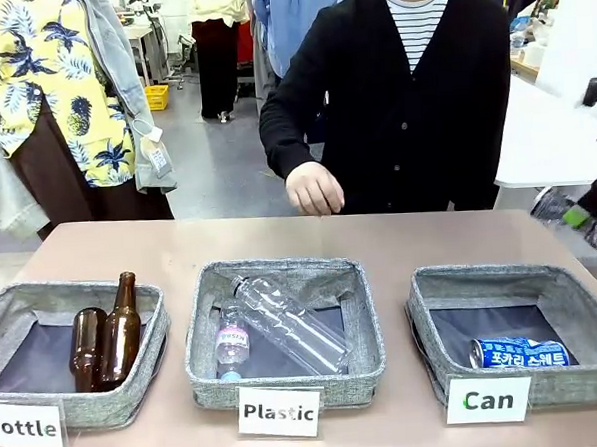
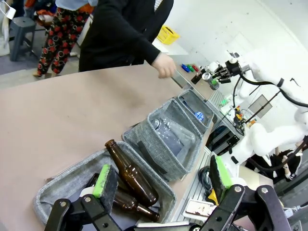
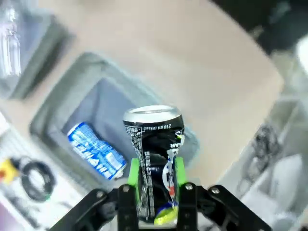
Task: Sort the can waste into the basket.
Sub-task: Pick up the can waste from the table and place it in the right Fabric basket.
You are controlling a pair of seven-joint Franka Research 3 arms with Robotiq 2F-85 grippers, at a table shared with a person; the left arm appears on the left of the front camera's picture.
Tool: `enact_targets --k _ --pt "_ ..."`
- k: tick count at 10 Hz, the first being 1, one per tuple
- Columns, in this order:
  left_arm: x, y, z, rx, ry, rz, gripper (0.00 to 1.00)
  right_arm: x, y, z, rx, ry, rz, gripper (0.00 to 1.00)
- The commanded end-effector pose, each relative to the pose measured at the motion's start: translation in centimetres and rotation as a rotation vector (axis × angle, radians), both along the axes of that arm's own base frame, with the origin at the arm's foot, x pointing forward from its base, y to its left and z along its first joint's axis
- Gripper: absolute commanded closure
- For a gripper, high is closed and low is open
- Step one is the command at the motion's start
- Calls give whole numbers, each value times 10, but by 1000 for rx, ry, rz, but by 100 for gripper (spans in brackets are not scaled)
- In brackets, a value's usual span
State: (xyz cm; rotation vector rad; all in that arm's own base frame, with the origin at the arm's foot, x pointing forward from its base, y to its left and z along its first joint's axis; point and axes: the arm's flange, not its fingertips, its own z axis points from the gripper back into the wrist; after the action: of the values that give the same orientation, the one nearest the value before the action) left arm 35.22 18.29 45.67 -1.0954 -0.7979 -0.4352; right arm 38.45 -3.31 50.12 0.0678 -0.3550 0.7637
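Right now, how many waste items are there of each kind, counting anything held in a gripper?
Brown glass bottles: 2, in the Bottle bin
Clear plastic bottles: 2, in the Plastic bin
Cans: 2, blue can in the Can basket, dark dented can in the right gripper
Total: 6

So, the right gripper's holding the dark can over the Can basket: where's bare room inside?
The Can basket: dark lining is free left of and behind the blue can, which lies at the front right. The dark can fits there. The Plastic basket is crowded.
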Motion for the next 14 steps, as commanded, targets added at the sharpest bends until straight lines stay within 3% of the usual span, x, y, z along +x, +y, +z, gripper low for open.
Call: enact_targets --k 1,3,4,8,9,10,11,14 --pt "-2 -2 2 -1 9 -2 0 -1 -2 -10 5 42 395 98" --pt "-2 -2 2 -1 9 -2 0 -2 3 -15 36 197 654 98" --pt "-2 -2 2 -1 9 -2 0 -3 4 -16 53 220 689 98" --pt "-2 -2 2 -1 9 -2 0 -4 8 -18 89 191 695 98" --pt "-2 -2 2 -1 9 -2 0 -4 7 -18 104 192 688 23" --pt "-2 -2 2 -1 9 -2 0 -4 7 -19 104 182 686 7" --pt "-2 -2 2 -1 9 -2 0 -4 6 -19 103 174 675 0" --pt "-2 -2 2 -1 9 -2 0 -4 5 -17 106 162 656 0"
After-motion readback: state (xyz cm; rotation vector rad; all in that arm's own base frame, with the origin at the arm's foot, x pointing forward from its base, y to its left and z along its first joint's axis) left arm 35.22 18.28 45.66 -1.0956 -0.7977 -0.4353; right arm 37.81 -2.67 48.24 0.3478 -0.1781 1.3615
